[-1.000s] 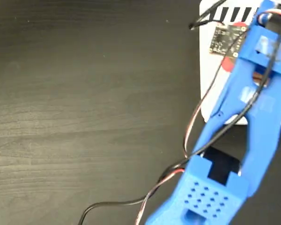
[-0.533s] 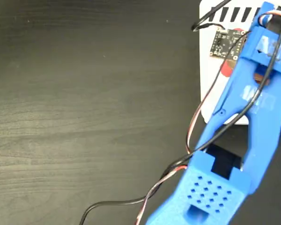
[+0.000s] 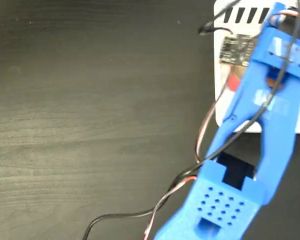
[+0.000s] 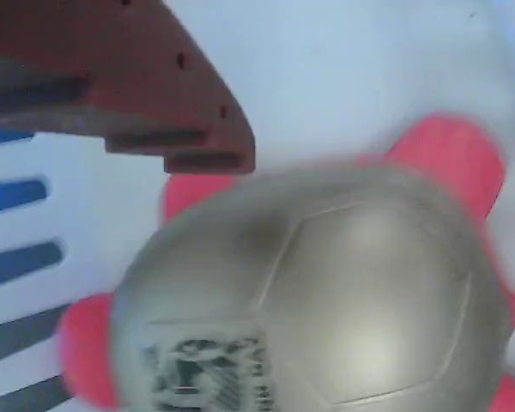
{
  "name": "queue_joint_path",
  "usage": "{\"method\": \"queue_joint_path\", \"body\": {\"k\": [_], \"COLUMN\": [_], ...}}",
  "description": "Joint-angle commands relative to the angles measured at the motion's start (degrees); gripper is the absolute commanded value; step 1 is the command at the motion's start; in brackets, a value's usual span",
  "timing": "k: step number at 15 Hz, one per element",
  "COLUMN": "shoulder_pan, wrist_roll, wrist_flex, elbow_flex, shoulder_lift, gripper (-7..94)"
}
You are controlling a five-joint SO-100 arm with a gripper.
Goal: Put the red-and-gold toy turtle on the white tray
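The red-and-gold toy turtle [image 4: 326, 300] fills the wrist view, blurred: gold domed shell with a black mark, red feet sticking out, lying on the white tray [image 4: 343, 60]. One dark red finger [image 4: 154, 94] of my gripper shows at the upper left, just off the shell and over a red foot; the other finger is out of frame. In the fixed view the blue arm [image 3: 270, 125] reaches over the white tray [image 3: 224, 107] at the upper right. Only a red sliver of the turtle [image 3: 233, 82] peeks out beneath the wrist's circuit board, and the fingers are hidden there.
Dark wood-grain table [image 3: 90, 125] spreads across the left and middle of the fixed view. Black and red cables [image 3: 155, 210] trail from the arm over the table's lower middle. Black diagonal stripes [image 3: 245, 15] mark the tray's top edge.
The wrist has shifted slightly left over the tray. The turtle's red sliver now shows lower and further left under the circuit board.
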Motion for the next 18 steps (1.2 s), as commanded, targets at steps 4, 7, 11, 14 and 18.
{"method": "queue_joint_path", "body": {"k": [4,7,11,14,18], "shoulder_pan": [-0.2,-0.3,-0.7,-4.5,-17.3], "wrist_roll": [1.2,5.6,10.5,15.9,17.3], "wrist_flex": [0.9,0.6,1.1,-4.4,-22.7], "elbow_flex": [-2.4,-10.4,-14.7,-2.8,27.7], "shoulder_lift": [6.9,9.7,16.0,28.5,52.8], "gripper": [48,16,0,0,0]}}
